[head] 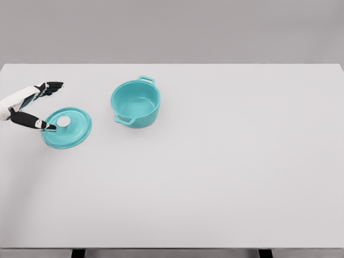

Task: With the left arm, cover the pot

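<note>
Reach step: my left hand hangs spread, empty, over the lid; next I must pinch its knob and carry it right to the pot.

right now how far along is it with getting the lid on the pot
Early stage. Done: the left hand has reached the teal lid, its thumb tip at the lid's left rim near the white knob, other fingers spread above. In hand: reaching for the knob, hand still open; the lid lies flat on the table, not lifted. Left: grip it, lift, carry it right to the open, uncovered pot and set it on top.
</note>
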Action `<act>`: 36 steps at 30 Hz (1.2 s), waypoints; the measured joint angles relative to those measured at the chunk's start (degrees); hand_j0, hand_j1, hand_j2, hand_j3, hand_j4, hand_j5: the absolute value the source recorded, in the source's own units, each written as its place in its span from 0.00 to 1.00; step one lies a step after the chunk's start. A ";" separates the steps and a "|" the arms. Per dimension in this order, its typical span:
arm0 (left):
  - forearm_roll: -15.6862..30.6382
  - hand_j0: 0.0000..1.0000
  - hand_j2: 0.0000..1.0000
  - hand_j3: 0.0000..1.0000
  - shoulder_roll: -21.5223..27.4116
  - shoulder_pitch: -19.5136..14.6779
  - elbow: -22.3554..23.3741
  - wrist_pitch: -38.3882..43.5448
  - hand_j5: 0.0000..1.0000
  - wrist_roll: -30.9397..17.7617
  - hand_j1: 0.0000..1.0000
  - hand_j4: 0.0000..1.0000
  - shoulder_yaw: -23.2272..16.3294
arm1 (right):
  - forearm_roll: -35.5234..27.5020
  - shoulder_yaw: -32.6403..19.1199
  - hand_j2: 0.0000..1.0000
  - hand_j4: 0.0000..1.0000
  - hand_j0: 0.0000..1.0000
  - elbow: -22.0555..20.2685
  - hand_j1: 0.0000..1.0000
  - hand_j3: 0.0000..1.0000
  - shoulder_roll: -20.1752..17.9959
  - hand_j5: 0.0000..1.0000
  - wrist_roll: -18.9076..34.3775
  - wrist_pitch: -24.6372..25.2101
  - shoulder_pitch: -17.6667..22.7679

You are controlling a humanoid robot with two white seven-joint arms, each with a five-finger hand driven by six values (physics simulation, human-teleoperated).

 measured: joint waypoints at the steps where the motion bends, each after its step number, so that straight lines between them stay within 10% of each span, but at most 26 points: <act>1: 0.10 1.00 1.00 1.00 -0.91 -0.97 0.91 1.05 1.00 0.00 1.00 1.00 0.11 | 0.00 0.00 1.00 1.00 1.00 0.00 1.00 1.00 0.00 1.00 0.00 0.00 0.00; 36: -1.74 0.91 0.91 0.91 -6.11 2.54 5.16 -1.57 0.91 0.00 0.91 0.91 4.16 | 0.00 0.00 1.00 1.00 1.00 -0.01 1.00 1.00 0.00 1.00 0.00 0.00 0.00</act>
